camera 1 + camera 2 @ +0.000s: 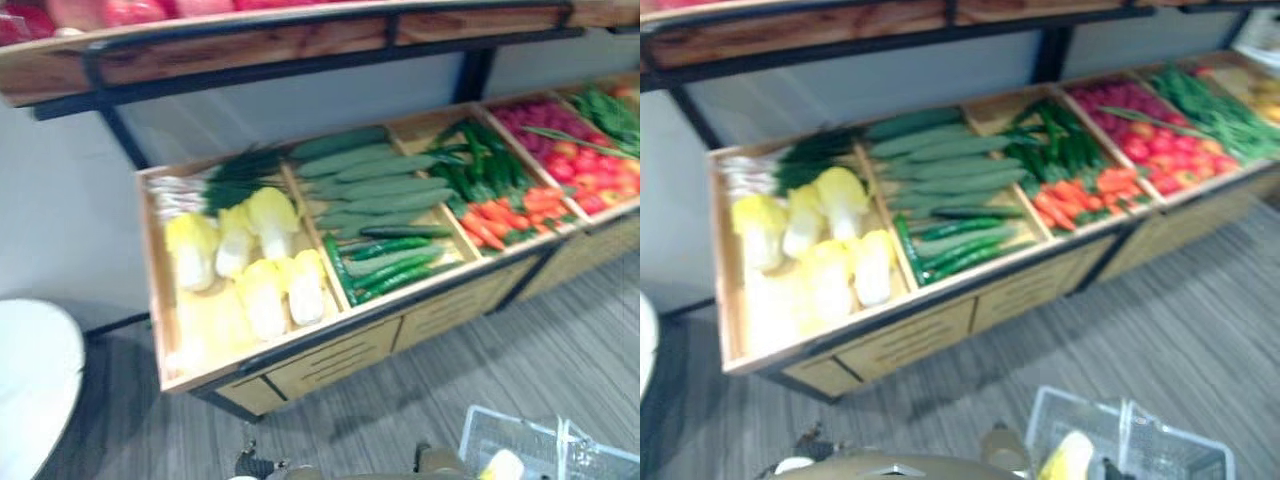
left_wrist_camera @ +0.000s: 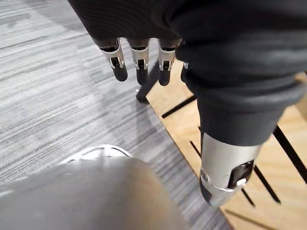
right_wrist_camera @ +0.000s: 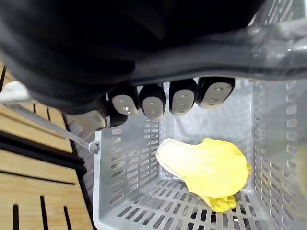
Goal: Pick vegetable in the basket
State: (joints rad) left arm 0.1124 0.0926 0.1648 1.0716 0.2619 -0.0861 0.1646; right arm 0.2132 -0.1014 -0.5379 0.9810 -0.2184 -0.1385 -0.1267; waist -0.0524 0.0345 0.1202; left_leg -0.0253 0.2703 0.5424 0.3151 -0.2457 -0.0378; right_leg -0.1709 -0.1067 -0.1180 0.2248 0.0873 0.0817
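A light grey plastic basket (image 3: 120, 191) hangs low at my right side, and its rim (image 1: 480, 425) also appears in the left eye view. One pale yellow napa cabbage (image 3: 206, 167) lies on its bottom, also seen in the head views (image 1: 1068, 458). My right hand (image 3: 153, 100) is shut, fingers curled round the basket's grey handle (image 3: 225, 50). My left hand (image 2: 138, 57) hangs with straight fingers near the foot of the wooden stand, holding nothing. More napa cabbages (image 1: 250, 260) lie in the leftmost compartment of the stand (image 1: 330, 365).
Beside the cabbages lie green chives (image 1: 240, 172), cucumbers (image 1: 370, 185), green peppers (image 1: 480, 165), carrots (image 1: 500, 215) and tomatoes (image 1: 575, 160). An upper shelf (image 1: 300, 40) overhangs the back. A white round table (image 1: 30, 380) stands at the left. Grey floor lies in front.
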